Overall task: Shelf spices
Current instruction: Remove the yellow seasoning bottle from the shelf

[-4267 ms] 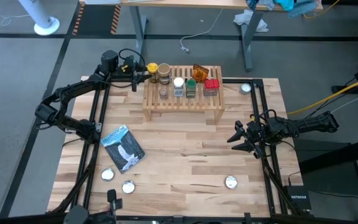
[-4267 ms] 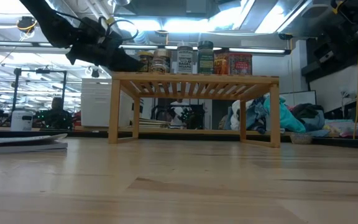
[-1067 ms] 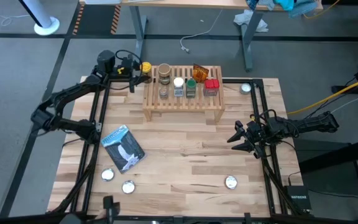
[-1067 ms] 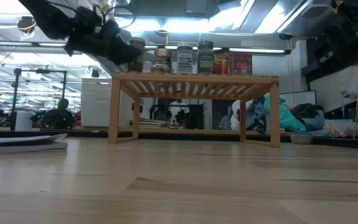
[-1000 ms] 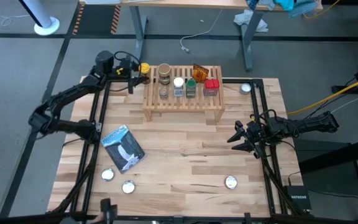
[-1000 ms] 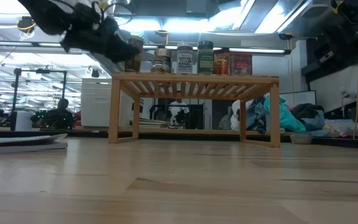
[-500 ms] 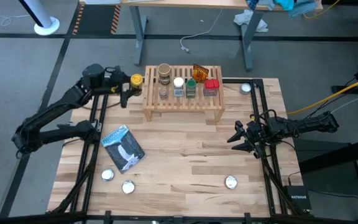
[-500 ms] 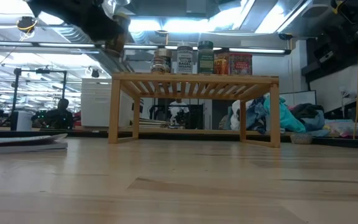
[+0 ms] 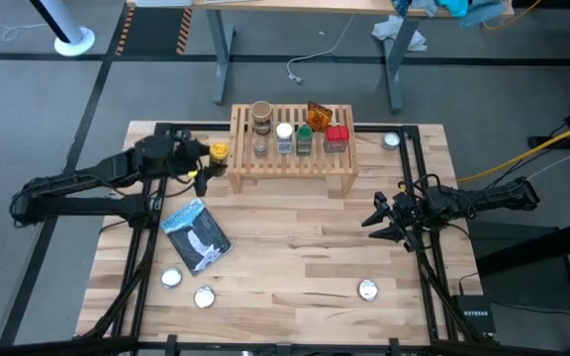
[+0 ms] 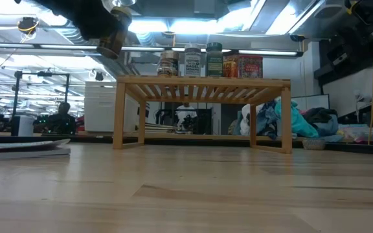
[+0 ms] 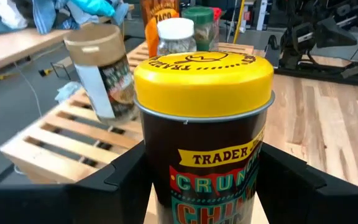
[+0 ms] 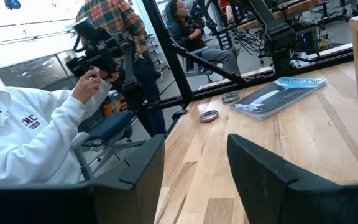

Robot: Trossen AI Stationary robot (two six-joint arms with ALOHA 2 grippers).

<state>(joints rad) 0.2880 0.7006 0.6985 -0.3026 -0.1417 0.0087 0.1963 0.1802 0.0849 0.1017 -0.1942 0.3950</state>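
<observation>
My left gripper point(image 9: 209, 156) stands off the shelf's left end, shut on a dark jar with a yellow lid point(image 9: 220, 151), which shows close up in the left wrist view point(image 11: 204, 118) and high in the low view point(image 10: 112, 37). The light-wood shelf point(image 9: 292, 163) bears a tan-lid jar point(image 9: 261, 114), a small clear jar point(image 9: 260, 145), a white-lid jar point(image 9: 284, 132), a green-lid jar point(image 9: 305, 133), a red tin point(image 9: 336, 136) and an orange packet point(image 9: 318, 112). My right gripper point(image 9: 376, 220) waits open near the table's right edge. My left gripper pinches the yellow-lid jar between its two fingers point(image 11: 126, 180), one on each side of the jar's body below the lid point(image 11: 166, 186). The fingers come level from the table's left. The jar is lifted clear of shelf and table, roughly upright.
A blue-and-white pouch point(image 9: 196, 234) lies near the table's left side. Silver discs point(image 9: 392, 139) lie near the near edge point(image 9: 172, 278) point(image 9: 204, 296) point(image 9: 367, 290) and right of the shelf. People sit beyond the table in the right wrist view point(image 12: 36, 137).
My left gripper has shut on the yellow-lid jar and carried it from the shelf's far left corner toward the table's near edge, along the shelf's left end. The arm has risen a little and now reaches in from the table's left.
</observation>
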